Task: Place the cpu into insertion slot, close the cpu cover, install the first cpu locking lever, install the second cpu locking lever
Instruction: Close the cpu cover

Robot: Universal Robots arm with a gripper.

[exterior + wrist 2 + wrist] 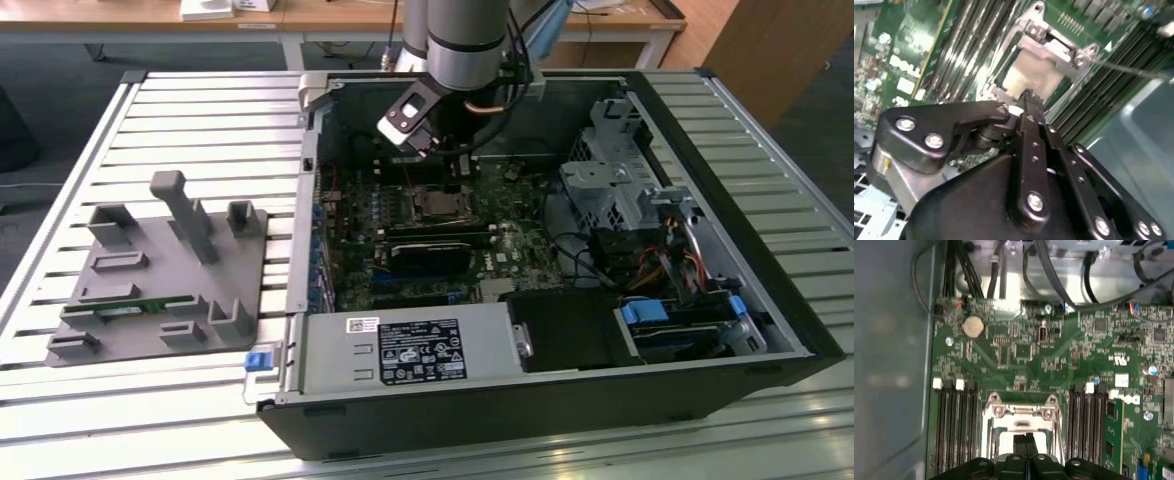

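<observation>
- Since the claw is the working end, I record it first. In both wrist views its two black fingers are drawn tight together with no gap, and I see nothing pinched between them.
- The tips are poised at the edge of the cpu cover. They are very near it, but I cannot confirm contact.
- The cpu lies in the insertion slot. Its dull pale top shows through the cover's square opening, and the cover appears to lie flat over it.
- A thin wire locking lever runs out from one corner of the cover. I cannot tell whether it is hooked down.
- Handling, in my judgement:
  - The cpu is light, rigid and easily damaged on its underside, so it should be held by opposite edges only.
  - The cover is thin, springy sheet metal and is best pressed on the frame, never through the opening.
  - The lever is stiff, smooth wire that could slide off closed tips, so it should be pushed squarely near its free end.
- The arm comes down almost vertically into the case in the exterior view. Its wrist is over the socket and the claw points down at the motherboard.
- Black memory slots flank the socket on both sides.
- The case rests on the slatted desk. A grey fixture stands well apart from it, to the exterior view's left.
</observation>
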